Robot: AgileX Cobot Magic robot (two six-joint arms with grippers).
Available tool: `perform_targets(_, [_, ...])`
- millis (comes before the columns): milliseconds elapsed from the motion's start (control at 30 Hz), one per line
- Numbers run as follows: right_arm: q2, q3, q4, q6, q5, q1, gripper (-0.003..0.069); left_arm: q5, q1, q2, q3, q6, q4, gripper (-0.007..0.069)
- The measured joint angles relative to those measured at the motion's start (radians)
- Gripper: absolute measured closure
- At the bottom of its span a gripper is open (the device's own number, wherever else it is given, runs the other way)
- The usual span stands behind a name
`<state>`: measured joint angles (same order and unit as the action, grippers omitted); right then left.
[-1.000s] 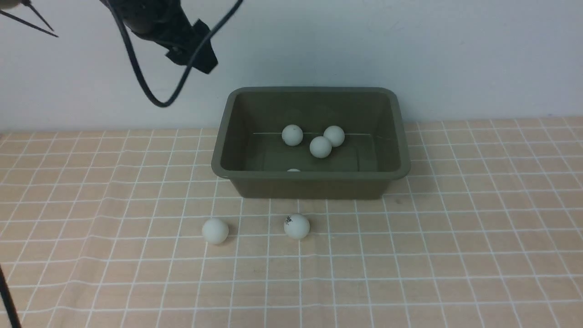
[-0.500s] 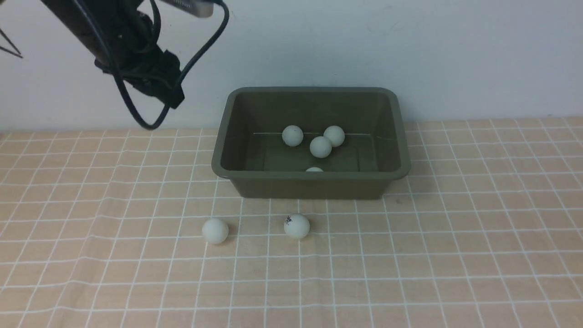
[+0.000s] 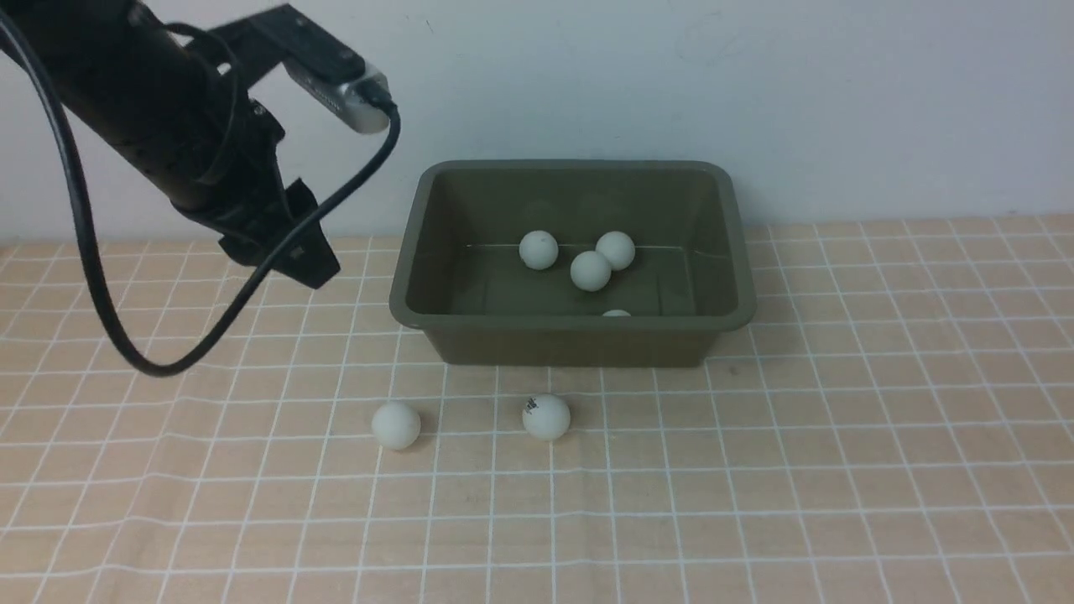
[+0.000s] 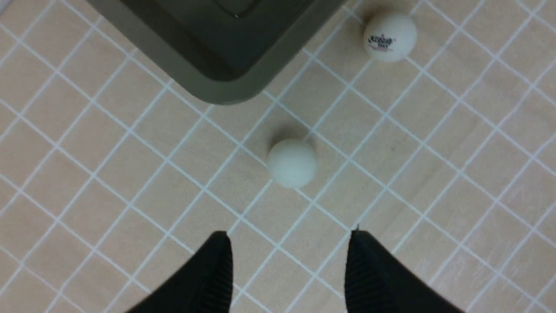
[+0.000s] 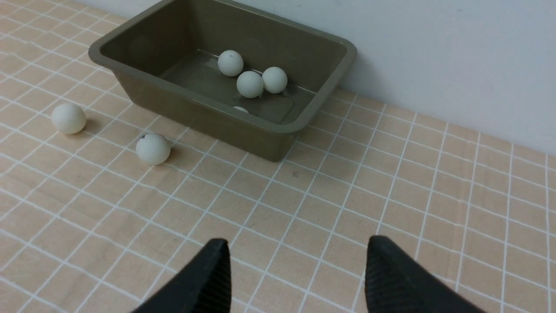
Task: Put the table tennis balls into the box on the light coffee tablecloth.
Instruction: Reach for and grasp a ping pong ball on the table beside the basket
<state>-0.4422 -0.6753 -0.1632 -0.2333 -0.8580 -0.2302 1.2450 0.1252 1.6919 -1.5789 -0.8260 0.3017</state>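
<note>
Left pincer [image 4: 289, 234]: found parted, with nothing between its two black fingers [image 4: 208, 282]. Saw it in the front view hanging above the tablecloth [image 3: 839, 470], left of the box [image 3: 570, 324] and clear of it, with a black cable [image 3: 84, 252] looping down from the arm and a silver camera [image 3: 352, 92] fixed above the wrist. Made out, in the left wrist view, a plain ball [image 4: 291, 163] on the cloth ahead of the fingertips, neither between them nor touched. Placed that plain ball, from the front, before the box's near-left corner and apart from its wall. Spotted to its right a printed ball [image 3: 546, 417] with a small black mark on top, also on the cloth, near the box's front wall but not against it, and apart from the plain one.

Counted four balls inside the box. Saw three grouped toward the back: a back-left ball [image 3: 539, 249], a middle ball [image 3: 591, 270] slightly nearer the front, and a back-right ball [image 3: 616, 250] touching the middle one or nearly so. Caught a fourth ball [image 3: 617, 314] only just showing above the near rim. Found the box upright on the cloth, close to the pale wall [image 3: 797, 84].

Right pincer [image 5: 299, 241]: missed in the front view. Saw it in the right wrist view with fingers parted and empty, above bare cloth to the right of the box, well apart from every ball.
</note>
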Motion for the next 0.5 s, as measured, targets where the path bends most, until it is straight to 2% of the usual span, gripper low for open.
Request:
perform_targets(100, [0.0,0.0,0.0,0.0,-0.006,0.0,0.0269,-0.001,0.0,0.018,0.039,-0.073,0.007,0.0337])
perform_targets(367, [0.0,0.0,0.0,0.001,-0.025,0.0,0.027,-0.02,0.0,0.087,0.062,-0.077,0.019,0.0337])
perform_targets(500, [0.0,0.0,0.0,0.001,-0.026,0.0,0.027,-0.058,0.0,0.152,0.062,-0.074,0.049,0.0302])
